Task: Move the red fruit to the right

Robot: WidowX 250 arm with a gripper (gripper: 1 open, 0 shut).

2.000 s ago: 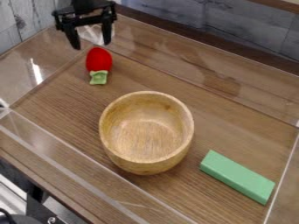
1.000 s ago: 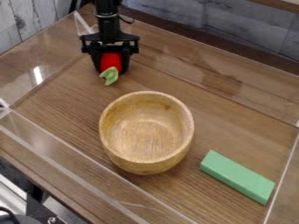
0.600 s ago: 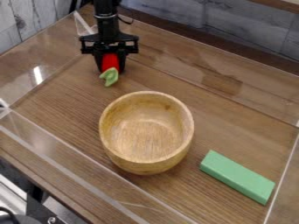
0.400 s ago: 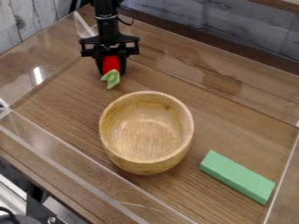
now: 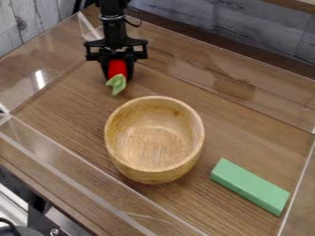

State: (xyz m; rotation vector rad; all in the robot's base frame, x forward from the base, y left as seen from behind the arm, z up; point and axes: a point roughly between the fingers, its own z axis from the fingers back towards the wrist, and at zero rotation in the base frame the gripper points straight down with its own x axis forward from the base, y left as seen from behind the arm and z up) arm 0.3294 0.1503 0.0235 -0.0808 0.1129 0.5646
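The red fruit (image 5: 118, 70) is a small glossy red toy with a light green leafy cap pointing toward the near side. It lies on the wooden table at the back left. My black gripper (image 5: 117, 63) comes straight down on it from above, and its two fingers are shut on the red body from either side. The fruit appears to rest on the table or barely above it; the frame does not settle which.
A round wooden bowl (image 5: 154, 138) stands in the middle, in front and to the right of the fruit. A flat green rectangular block (image 5: 250, 185) lies at the front right. Clear plastic walls (image 5: 37, 147) border the table.
My gripper came down over the red fruit and its fingers closed on it. In the last half second the fruit and gripper have hardly moved.
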